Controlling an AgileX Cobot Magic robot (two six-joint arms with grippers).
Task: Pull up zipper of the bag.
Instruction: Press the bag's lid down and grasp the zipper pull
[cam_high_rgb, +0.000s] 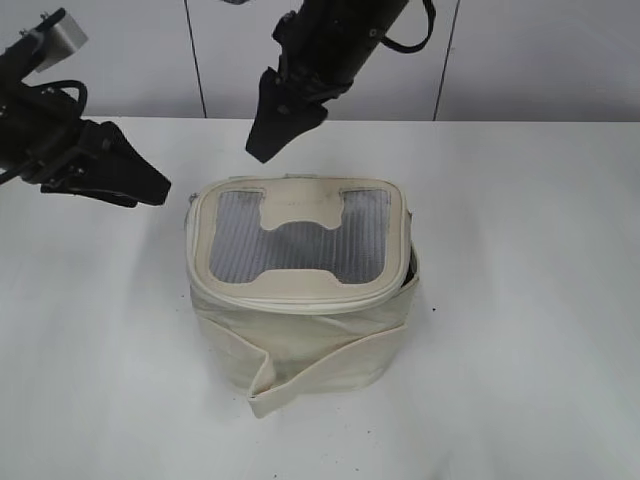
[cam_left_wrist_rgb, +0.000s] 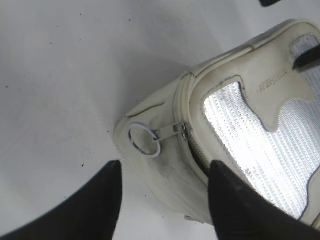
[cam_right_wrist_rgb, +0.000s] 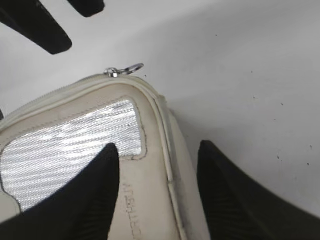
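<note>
Sitting dead centre on a plain white table (cam_high_rgb: 530, 300): the bag (cam_high_rgb: 300, 300), small, boxy, soft cream-white fabric, a bit scuffed and grubby along the seams up close. Topped with a grey mesh panel (cam_high_rgb: 235, 245) that shines silvery in the wrist views, broken up by two separate cream patches with stitched edges and faint lettering, too small to read. Wrapped low across the front by a fabric flap (cam_high_rgb: 320, 372), sticking out at the lower left corner. Running round the lid rim, the zipper (cam_left_wrist_rgb: 191, 145), a cream track; gaping a little on the right side in the exterior view, with something dark showing in the gap. One silver metal pull (cam_left_wrist_rgb: 172, 131) hanging off the corner in the left wrist view, thin wire ring tab (cam_left_wrist_rgb: 144, 139) lying flat against the side wall. Another silver pull (cam_right_wrist_rgb: 122, 70) poking up at the lid edge near the top of the right wrist view. Left gripper (cam_left_wrist_rgb: 162, 197) spread open, black wedge fingers either side of the ringed corner, holding nothing; at the left edge of the exterior frame. Right gripper (cam_right_wrist_rgb: 157, 187) also spread open, hovering above the lid's back edge, straddling the rim, empty.
</note>
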